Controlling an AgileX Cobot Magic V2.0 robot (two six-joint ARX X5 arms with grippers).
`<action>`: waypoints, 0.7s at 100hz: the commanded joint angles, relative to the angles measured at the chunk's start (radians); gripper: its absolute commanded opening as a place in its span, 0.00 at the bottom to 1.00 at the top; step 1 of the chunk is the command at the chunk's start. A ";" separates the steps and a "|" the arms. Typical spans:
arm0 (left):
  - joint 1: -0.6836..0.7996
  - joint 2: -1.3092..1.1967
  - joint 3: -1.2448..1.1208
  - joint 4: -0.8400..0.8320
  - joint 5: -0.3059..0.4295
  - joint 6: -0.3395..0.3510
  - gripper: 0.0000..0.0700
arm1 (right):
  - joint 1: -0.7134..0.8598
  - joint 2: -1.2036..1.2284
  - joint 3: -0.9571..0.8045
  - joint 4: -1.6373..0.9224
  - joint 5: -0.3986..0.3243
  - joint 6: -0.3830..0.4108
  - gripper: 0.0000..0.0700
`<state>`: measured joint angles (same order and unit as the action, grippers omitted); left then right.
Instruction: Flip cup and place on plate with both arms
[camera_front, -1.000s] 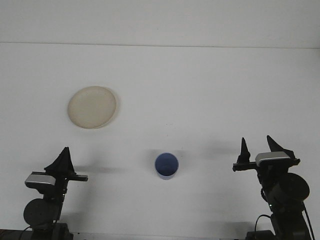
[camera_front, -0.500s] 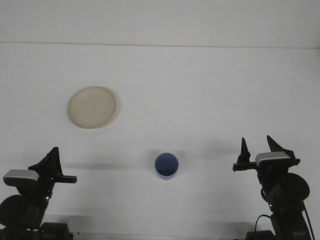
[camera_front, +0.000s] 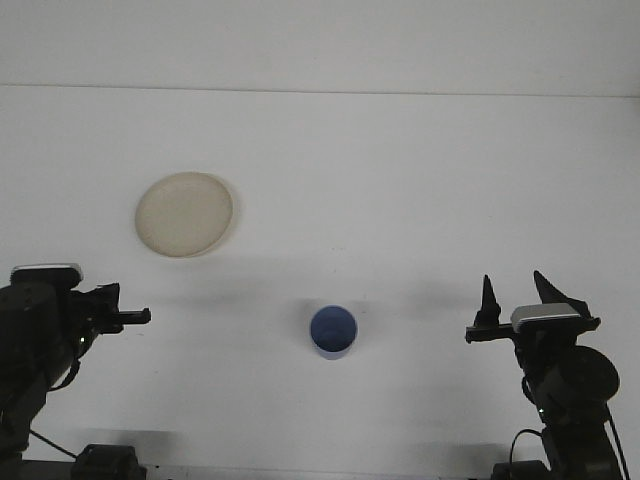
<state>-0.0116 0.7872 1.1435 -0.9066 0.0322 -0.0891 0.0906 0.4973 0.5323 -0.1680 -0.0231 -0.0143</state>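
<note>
White desk (camera_front: 400, 180) is filling the view, plain and bare apart from two items: one cup, one plate. Two arms are showing, one at each lower corner.

Right claw (camera_front: 515, 292) is hovering well above the desk at the right, fingers spread apart and pointing away from the robot, gripping nothing. Left claw (camera_front: 125, 316) is sitting at the left edge, turned side-on; cannot tell how far it is parted, and nothing is showing in it.

Cup (camera_front: 332, 331), blue, is standing between the two claws, nearer the right one but well apart from both. Whether it is mouth-up or base-up is not showing clearly. Plate (camera_front: 185, 214), cream and round, is lying beyond the left claw, slightly to its right, well apart from the cup.

Cup is looking small, light and stiff, probably plastic, likely smooth-walled and prone to slipping or tipping. Best hold is probably across the side wall, mid-height, squeezing gently.
</note>
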 joint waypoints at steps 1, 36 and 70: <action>-0.004 0.043 0.037 -0.047 0.005 0.027 0.02 | 0.002 0.001 0.007 0.011 0.002 -0.002 0.74; -0.016 0.106 0.047 -0.051 0.005 0.024 0.02 | 0.002 0.001 0.007 0.011 0.002 -0.002 0.74; -0.016 0.097 0.047 -0.033 0.005 0.013 0.53 | 0.002 0.001 0.007 0.011 0.002 -0.002 0.74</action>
<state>-0.0269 0.8783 1.1713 -0.9398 0.0326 -0.0765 0.0906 0.4973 0.5323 -0.1680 -0.0231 -0.0143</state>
